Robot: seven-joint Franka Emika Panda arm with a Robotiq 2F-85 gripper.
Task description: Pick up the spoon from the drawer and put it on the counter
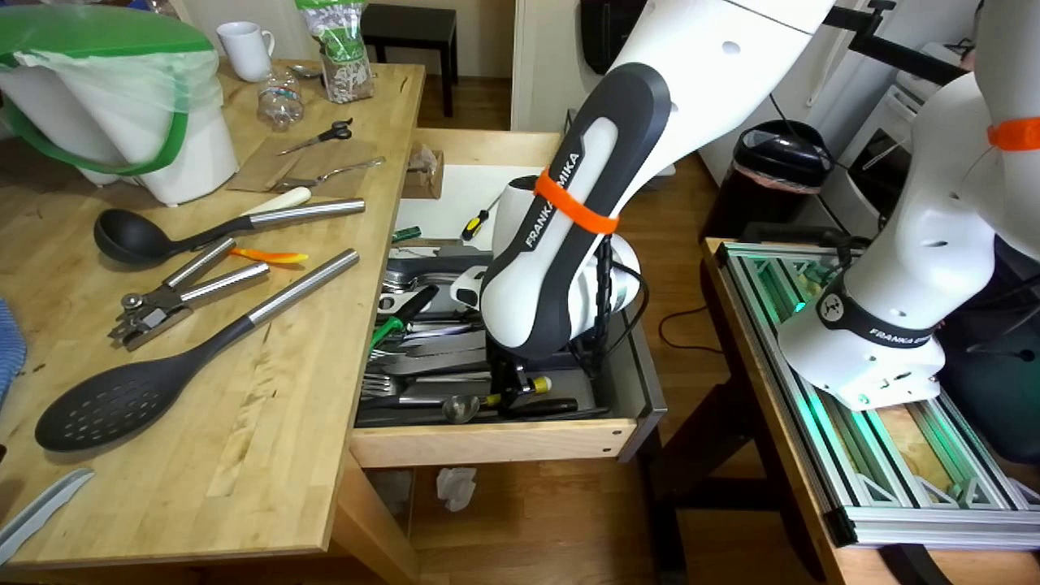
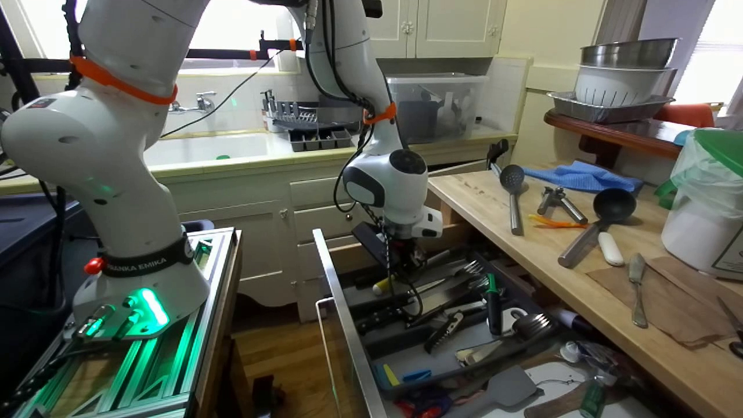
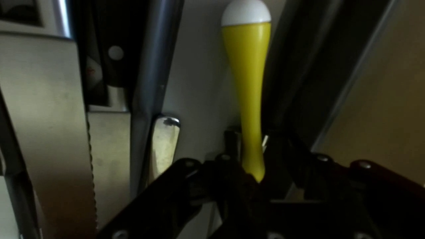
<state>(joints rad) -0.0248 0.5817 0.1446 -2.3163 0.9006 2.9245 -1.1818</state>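
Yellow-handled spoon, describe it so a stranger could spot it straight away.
Find the wooden counter, then the drawer pulled out below its edge. Inside, under the robot arm and near one light-wood side, is the spoon. Unlike the black and silver utensils around it, its handle is bright yellow with a white end.

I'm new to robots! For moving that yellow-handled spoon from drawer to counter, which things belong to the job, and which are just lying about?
Part of the job:
yellow-handled spoon
drawer
counter
gripper

Just lying about, all on the counter:
black ladle
slotted spoon
scissors
white mug
blue cloth
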